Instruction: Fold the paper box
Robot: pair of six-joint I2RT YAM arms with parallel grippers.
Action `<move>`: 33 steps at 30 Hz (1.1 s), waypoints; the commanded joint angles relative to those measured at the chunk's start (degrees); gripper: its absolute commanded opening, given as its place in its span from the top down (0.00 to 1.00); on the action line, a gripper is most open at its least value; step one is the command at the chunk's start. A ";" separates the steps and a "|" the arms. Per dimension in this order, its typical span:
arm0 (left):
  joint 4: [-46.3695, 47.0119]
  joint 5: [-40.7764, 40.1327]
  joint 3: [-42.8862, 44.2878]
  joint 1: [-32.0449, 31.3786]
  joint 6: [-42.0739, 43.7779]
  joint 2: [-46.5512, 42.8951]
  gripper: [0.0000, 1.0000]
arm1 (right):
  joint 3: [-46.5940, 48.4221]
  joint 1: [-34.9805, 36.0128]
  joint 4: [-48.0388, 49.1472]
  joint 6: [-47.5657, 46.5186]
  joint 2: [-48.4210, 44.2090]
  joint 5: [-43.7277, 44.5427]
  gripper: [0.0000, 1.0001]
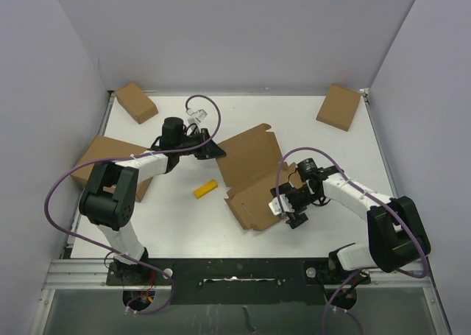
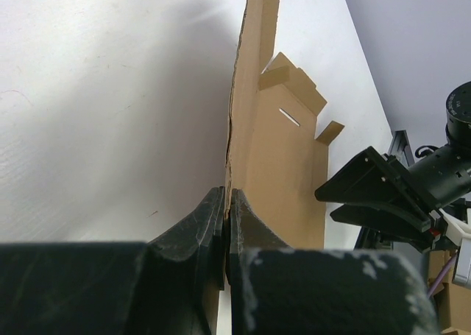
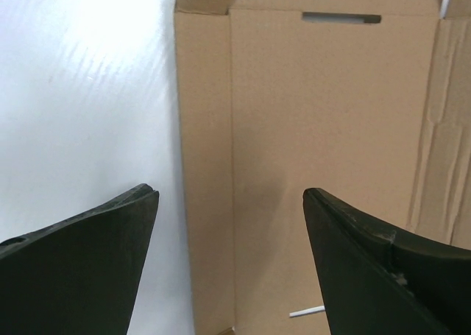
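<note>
While my left pincer (image 1: 218,152) is clamped tight on the upper left edge of the box (image 1: 254,162), the cardboard nipped thin between its closed jaws, my right pincer (image 1: 293,211) hangs spread wide and holds nothing. The box lies opened out and unfolded on the tabletop (image 1: 176,221) in the middle of the overhead frame. Its long axis runs from upper middle toward lower middle, slanted a little. My right pincer is over the lower right part of it. In that wrist's view, bare panel fills the gap between the jaws, and a fold line (image 3: 230,166) runs straight up the frame just right of the left jaw. I judge the right arm to be the free one and the nearer to that panel, which lies directly ahead and below it. The fold line runs along my reach, so a side flap would need closing across it. A yellow block (image 1: 206,189) lies near the box's left side, apart from it.
</note>
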 commanded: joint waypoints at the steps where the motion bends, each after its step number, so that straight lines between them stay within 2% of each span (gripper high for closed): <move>1: 0.43 0.30 1.41 0.55 1.30 0.79 1.00 | 1.37 0.67 -3.07 -2.40 -0.29 -2.67 0.18; 10: 1.60 1.46 1.24 0.52 0.77 0.94 1.00 | 0.94 2.09 4.57 5.35 0.65 2.55 0.34; 17: 2.10 2.56 1.32 0.22 0.51 1.15 1.00 | 1.52 2.09 5.32 7.39 0.22 2.39 0.46; 27: 2.28 3.59 1.54 -0.48 0.60 1.45 1.00 | 2.59 1.83 6.30 11.03 0.61 2.36 0.70; 33: 2.37 4.12 1.62 -0.97 0.60 1.55 1.00 | 3.02 2.01 8.07 13.79 1.76 3.65 0.80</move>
